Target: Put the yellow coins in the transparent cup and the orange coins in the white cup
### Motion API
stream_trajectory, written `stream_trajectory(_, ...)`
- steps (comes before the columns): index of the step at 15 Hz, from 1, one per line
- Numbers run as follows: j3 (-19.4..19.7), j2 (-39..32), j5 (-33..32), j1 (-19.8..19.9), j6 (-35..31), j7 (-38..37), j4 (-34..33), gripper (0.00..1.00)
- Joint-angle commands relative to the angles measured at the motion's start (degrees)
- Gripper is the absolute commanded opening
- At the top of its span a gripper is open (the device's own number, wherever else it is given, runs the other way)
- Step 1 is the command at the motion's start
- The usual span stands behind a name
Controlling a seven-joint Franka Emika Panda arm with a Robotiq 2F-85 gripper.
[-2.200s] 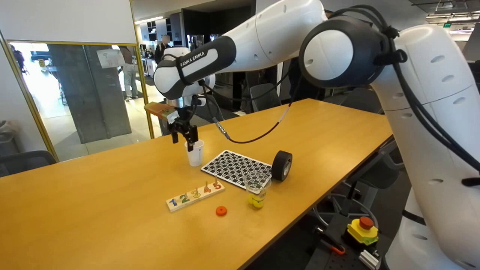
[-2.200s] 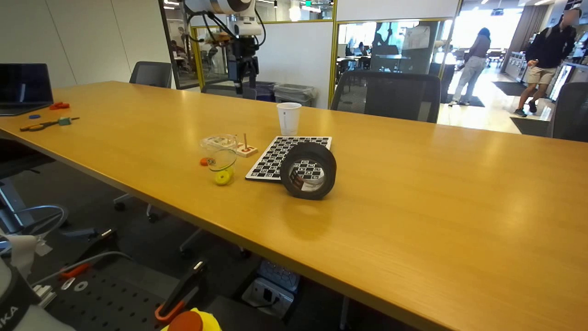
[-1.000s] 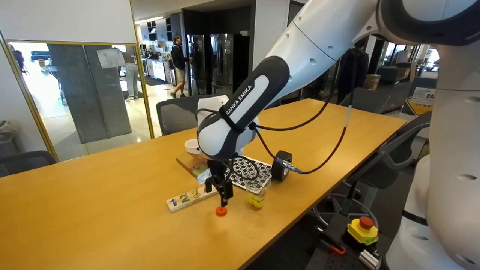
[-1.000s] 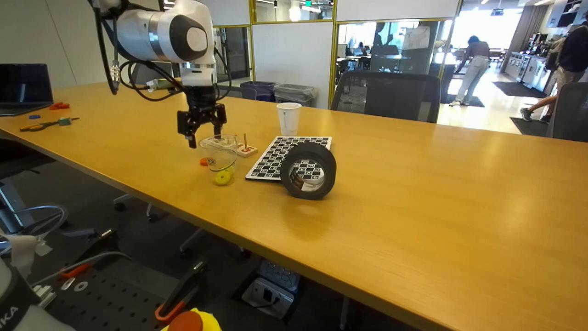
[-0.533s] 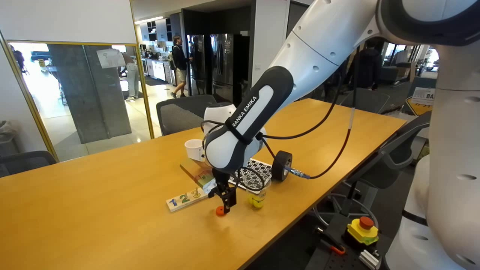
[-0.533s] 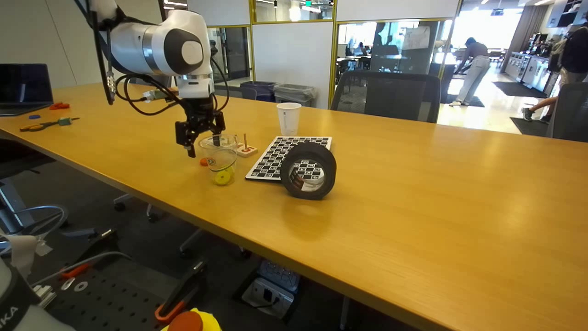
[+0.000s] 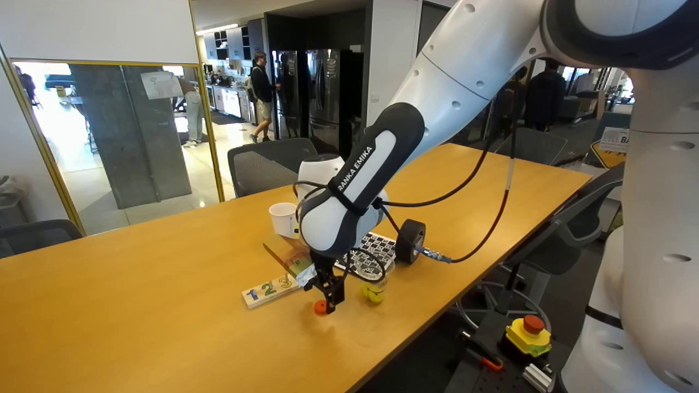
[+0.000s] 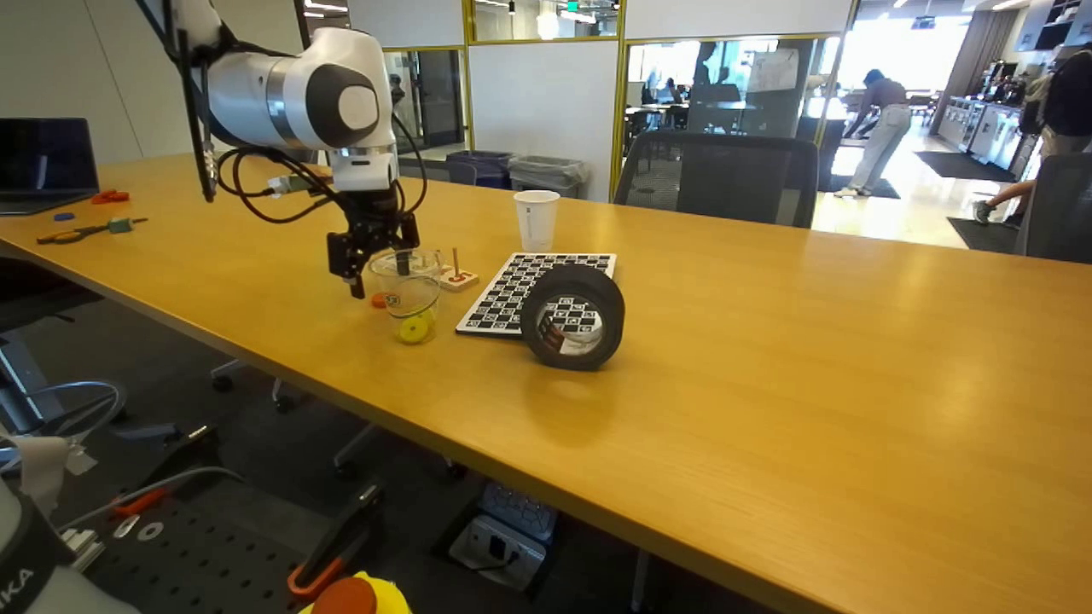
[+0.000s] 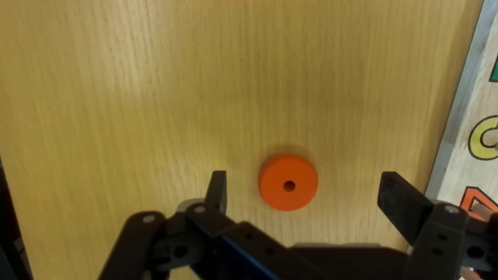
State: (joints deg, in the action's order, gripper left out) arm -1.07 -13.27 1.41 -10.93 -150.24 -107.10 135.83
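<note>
Gripper [image 9: 302, 176] set wide, as I see it from my end: in the wrist view its two black fingertips [image 9: 218, 186] stand well apart in the lower half of the frame, one left of the middle, one towards the right. Between them in that view, just below and right of the middle of the frame, I have the orange coin [image 9: 288, 175], flat on the wooden table [image 9: 155, 97], its center hole facing me. Wood shows on either side of it; it is apart from both fingers and nearer the one at left. How high the tips are over the wood I cannot tell. A numbered board [image 9: 474, 109] cuts in along the right edge of the frame.

In an exterior view my arm [image 7: 377, 153] reaches from the upper right to the lower middle of the frame, and a finger overlaps the coin's right side there. Left of the middle I find the white cup [image 7: 283, 219], upright, its right edge hidden by the arm. A red-topped button [image 7: 528, 335] sits at lower right.

In an exterior view the transparent cup [image 8: 409, 294] stands upright left of the middle, and I see yellow coins [image 8: 415, 328] low through its clear wall. The orange coin shows past its left side, and one fingertip shows through its upper wall. Near the middle of that frame a black roll of tape [image 8: 610, 311] stands on edge, overlapping a checkered board [image 8: 499, 298]; a laptop [image 8: 43, 162] is at the left edge.
</note>
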Motion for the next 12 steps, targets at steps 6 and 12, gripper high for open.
stream_trajectory(6,-0.3,-1.2,1.4,1.0,-2.3,1.7,0.4,1.00)
stream_trajectory(12,0.1,-1.3,1.0,1.1,-1.9,1.4,0.3,0.74)
